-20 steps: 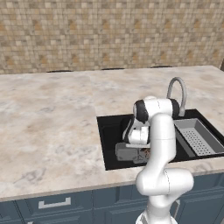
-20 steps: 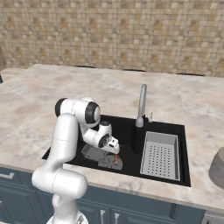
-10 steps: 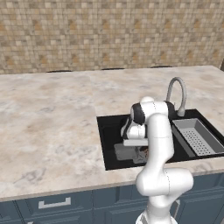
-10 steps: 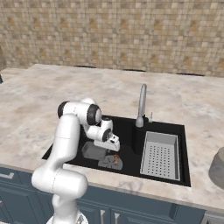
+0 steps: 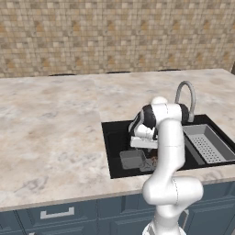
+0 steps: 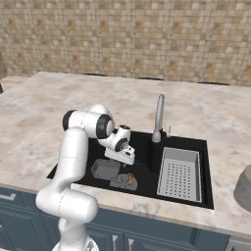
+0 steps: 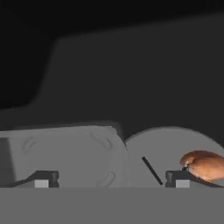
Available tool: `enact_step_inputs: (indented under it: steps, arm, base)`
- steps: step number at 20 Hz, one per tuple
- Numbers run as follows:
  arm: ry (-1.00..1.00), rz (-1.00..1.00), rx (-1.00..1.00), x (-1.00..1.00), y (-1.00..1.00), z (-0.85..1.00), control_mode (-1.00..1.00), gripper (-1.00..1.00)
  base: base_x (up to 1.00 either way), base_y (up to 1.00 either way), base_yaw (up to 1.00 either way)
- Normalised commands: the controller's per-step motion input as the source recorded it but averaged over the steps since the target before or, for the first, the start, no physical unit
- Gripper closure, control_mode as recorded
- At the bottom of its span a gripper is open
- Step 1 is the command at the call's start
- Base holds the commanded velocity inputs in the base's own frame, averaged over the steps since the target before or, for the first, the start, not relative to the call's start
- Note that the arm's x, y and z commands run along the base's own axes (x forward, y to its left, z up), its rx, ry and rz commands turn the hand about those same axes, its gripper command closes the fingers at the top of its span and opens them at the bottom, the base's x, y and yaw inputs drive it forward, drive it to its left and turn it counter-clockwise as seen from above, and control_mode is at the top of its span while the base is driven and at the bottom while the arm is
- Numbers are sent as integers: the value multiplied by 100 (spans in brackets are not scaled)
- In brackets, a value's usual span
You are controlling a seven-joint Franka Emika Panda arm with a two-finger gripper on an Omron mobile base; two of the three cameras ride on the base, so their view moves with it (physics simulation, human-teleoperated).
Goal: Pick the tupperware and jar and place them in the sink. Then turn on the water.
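The grey tupperware (image 5: 132, 159) (image 6: 105, 169) (image 7: 65, 153) lies on the floor of the black sink (image 5: 110, 147) (image 6: 147, 142). Right beside it sits the round see-through jar (image 6: 123, 182) (image 7: 162, 148), with a brown lump (image 7: 203, 164) in it. My gripper (image 7: 109, 180) (image 6: 122, 159) hangs just above the two of them, open, with nothing between its fingertips (image 7: 41, 180). One fingertip stands over the tupperware, the other over the jar. No water is in view at the curved silver tap (image 5: 186, 92) (image 6: 159, 115).
A grey perforated strainer tray (image 5: 209, 144) (image 6: 179, 174) takes up the sink's right part. Marble counter (image 5: 55, 133) surrounds the basin, with a tiled wall behind. A grey rounded object (image 6: 242, 188) sits at the counter's right edge.
The jar still rests in the sink beside the tupperware. The hand has lifted a little.
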Motion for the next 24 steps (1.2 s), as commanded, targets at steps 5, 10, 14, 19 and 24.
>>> enact_step_inputs:
  steps: [5, 10, 14, 19, 24]
  arm:
    - [-4, 1, 15, -33, 0, 96, -100, -100]
    - [-5, 0, 9, -20, 0, 100, -100, -100]
    - [-9, 0, 2, -8, 13, 100, -100, -100]
    - [-8, 0, 0, -9, 13, 100, -100, -100]
    - [-4, 0, 0, -23, 8, 100, -100, -100]
  base:
    - [0, 0, 0]
    - [0, 0, 0]
    - [0, 0, 0]
    - [0, 0, 0]
    - [0, 0, 0]
